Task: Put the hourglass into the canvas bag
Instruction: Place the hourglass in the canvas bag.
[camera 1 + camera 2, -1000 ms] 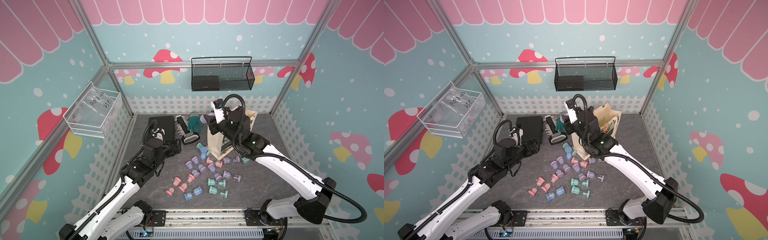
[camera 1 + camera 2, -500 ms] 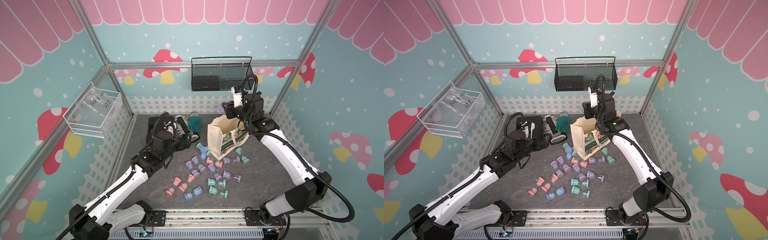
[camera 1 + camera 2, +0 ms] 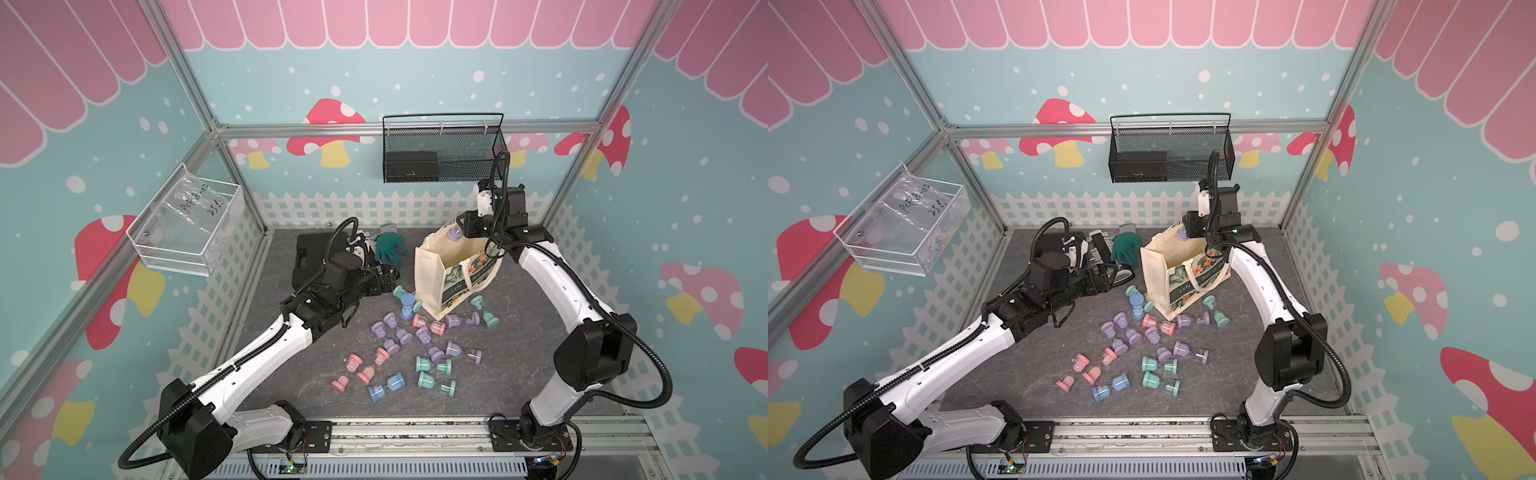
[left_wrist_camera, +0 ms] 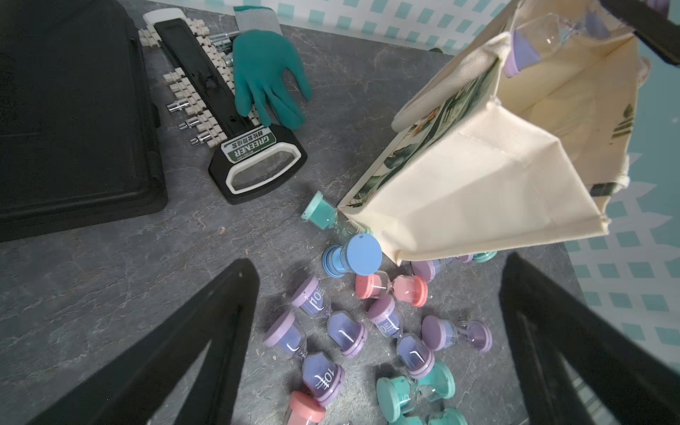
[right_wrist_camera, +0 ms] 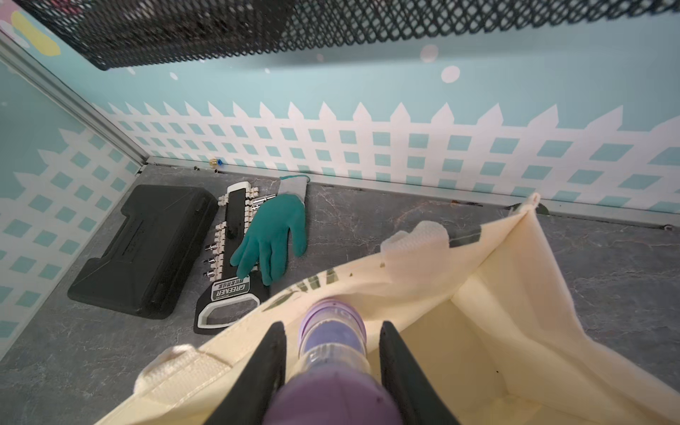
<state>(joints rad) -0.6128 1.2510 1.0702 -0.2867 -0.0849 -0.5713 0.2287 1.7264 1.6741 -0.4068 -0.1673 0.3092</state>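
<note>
Your right arm (image 3: 552, 282) is raised and reaching to the far right, wrist tipped down; right pincer (image 5: 333, 327) clamped on a purple hourglass (image 5: 331, 349). Left arm (image 3: 266, 345) stretches forward toward the middle, held well above the table, left pincer (image 4: 377, 261) jaws spread wide.

Bag (image 3: 432, 270): cream canvas, green floral print, dark green label.
Hourglass (image 5: 333, 342): purple caps, clear glass.
Loose hourglasses (image 3: 422, 333): 4 colours, purple, pink, teal, blue.
Glove (image 3: 388, 248): teal, grey cuff.
Case (image 3: 309, 257): black.
Tabletop (image 3: 519, 332): dark grey, pale veining.
Walls (image 3: 374, 83): teal, white dots, red mushrooms.
</note>
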